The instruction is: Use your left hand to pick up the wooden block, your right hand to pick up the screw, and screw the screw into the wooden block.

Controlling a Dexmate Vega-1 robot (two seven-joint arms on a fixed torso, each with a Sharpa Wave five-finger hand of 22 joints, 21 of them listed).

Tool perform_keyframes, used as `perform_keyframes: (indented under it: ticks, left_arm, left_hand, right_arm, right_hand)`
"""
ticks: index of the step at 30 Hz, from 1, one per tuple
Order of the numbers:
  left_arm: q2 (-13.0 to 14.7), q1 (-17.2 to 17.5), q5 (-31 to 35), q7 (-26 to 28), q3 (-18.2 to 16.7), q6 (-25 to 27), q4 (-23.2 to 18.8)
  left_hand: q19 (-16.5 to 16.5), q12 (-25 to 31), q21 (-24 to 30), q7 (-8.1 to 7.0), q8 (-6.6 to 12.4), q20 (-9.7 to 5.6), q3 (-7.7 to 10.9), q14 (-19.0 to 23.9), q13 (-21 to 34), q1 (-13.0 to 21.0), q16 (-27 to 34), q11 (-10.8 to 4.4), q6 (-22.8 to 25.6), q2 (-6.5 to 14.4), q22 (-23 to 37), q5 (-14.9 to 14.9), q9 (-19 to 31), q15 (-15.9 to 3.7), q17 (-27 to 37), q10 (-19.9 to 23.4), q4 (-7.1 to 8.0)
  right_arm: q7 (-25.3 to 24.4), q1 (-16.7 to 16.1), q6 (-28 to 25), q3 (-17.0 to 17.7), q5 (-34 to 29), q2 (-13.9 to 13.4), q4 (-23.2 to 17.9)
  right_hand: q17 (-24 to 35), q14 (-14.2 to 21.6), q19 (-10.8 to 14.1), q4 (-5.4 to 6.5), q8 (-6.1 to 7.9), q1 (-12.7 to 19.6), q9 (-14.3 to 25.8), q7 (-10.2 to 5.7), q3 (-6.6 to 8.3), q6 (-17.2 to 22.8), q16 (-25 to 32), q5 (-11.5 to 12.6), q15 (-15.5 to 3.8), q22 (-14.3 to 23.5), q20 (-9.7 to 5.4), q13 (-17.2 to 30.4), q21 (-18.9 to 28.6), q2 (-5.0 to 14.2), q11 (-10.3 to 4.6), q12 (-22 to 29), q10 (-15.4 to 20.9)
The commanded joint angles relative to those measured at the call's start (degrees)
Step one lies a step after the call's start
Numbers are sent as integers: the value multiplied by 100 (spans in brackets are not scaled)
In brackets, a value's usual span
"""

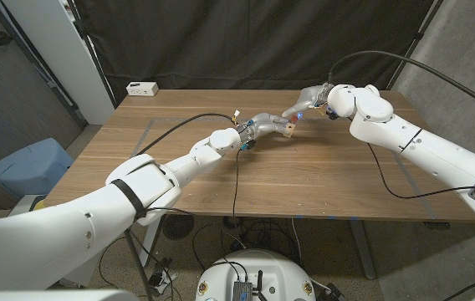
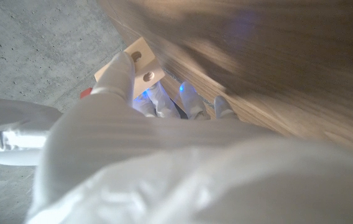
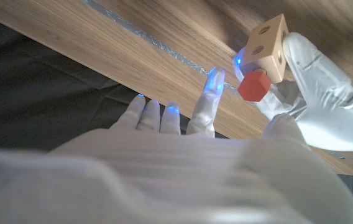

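My left hand (image 1: 261,130) holds the light wooden block (image 1: 286,128) above the middle of the table, its fingers (image 3: 316,71) wrapped along one side. Round holes show on the block (image 3: 270,38) (image 2: 140,64). The red-headed screw (image 3: 254,85) sticks out of the block's end face; a sliver of red (image 2: 86,93) shows past my left hand. My right hand (image 1: 309,99) is just beyond the block, its fingers (image 3: 209,99) straight and spread, a gap away from the screw. Its thumb lies close under the screw head; I cannot tell whether it touches.
A small white box (image 1: 141,88) sits at the table's far left corner. Black cables (image 1: 236,171) (image 1: 381,171) hang from both arms over the tabletop (image 1: 321,180). A blue seat (image 1: 27,167) stands off the table's left side. Dark curtains hang behind.
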Motion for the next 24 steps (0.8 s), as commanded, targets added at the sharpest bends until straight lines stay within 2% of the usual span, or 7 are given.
perform_keyframes:
  ticks: [1,2,6,13,16,21,24]
  left_arm:
    - [29,19,31,4,-7,58,-92]
    - [24,18,26,-2,-10,60,-87]
    - [-8,-1,26,-12,-5,46,-26]
    - [-34,-24,31,-12,0,22,37]
    - [-35,-22,27,-16,-2,28,36]
    - [-38,-23,27,-16,0,37,44]
    - [-49,-31,17,-28,-4,29,70]
  left_hand:
    - [-12,25,50,0,62,27,164,-9,22,-68,9,8,44,130,18,38,28,-180,11,30,106]
    - [-13,26,50,1,63,27,163,-8,22,-71,9,8,46,130,18,37,28,-176,12,30,108]
    - [-17,25,48,-10,66,28,164,-5,20,-72,10,11,53,130,18,38,28,-178,11,32,109]
    - [-19,26,47,3,59,28,165,-10,21,-78,10,14,36,136,18,39,28,-175,13,30,115]
    - [-19,27,47,0,61,27,167,-16,23,-76,8,12,40,138,18,40,28,-179,13,32,114]
    - [-18,24,47,1,61,27,169,-13,23,-77,9,18,39,140,18,42,28,-175,13,23,116]
    - [-16,23,48,10,59,26,169,-11,23,-76,9,14,33,137,18,42,28,-177,12,20,114]
  right_arm:
    - [-30,-155,208,331,504,-155,-151]
    - [-13,-156,242,352,557,-179,-169]
    - [165,-93,410,386,756,-265,-189]
    - [459,17,755,464,1237,-345,-71]
    - [567,69,862,458,1361,-367,-22]
    - [676,132,951,410,1413,-395,26]
    - [710,154,984,380,1402,-410,41]
  right_hand:
    - [11,-155,-125,-128,-211,189,-23,70,83,-575,-51,67,47,23,15,32,-12,152,97,-34,-274]
    - [4,-226,-141,-186,-329,267,-51,113,112,-835,-68,59,72,23,17,38,-1,174,120,-27,-378]
    - [-7,-478,-310,-330,-555,480,-112,195,222,-1279,-116,1,149,21,59,51,-23,278,170,-33,-696]
    - [-11,-839,-562,-504,-822,716,-177,308,367,-1734,-150,-158,220,17,90,74,-37,392,276,-29,-1128]
    - [-7,-1063,-687,-623,-1009,873,-214,352,466,-2031,-147,-273,242,14,128,84,-32,444,315,-16,-1380]
    - [-6,-1204,-745,-738,-1121,1068,-236,232,573,-2196,-135,-321,243,11,146,86,-21,483,285,-23,-1630]
    - [-6,-1267,-763,-816,-1180,1242,-246,62,656,-2286,-123,-324,241,8,159,86,-13,502,218,-5,-1721]
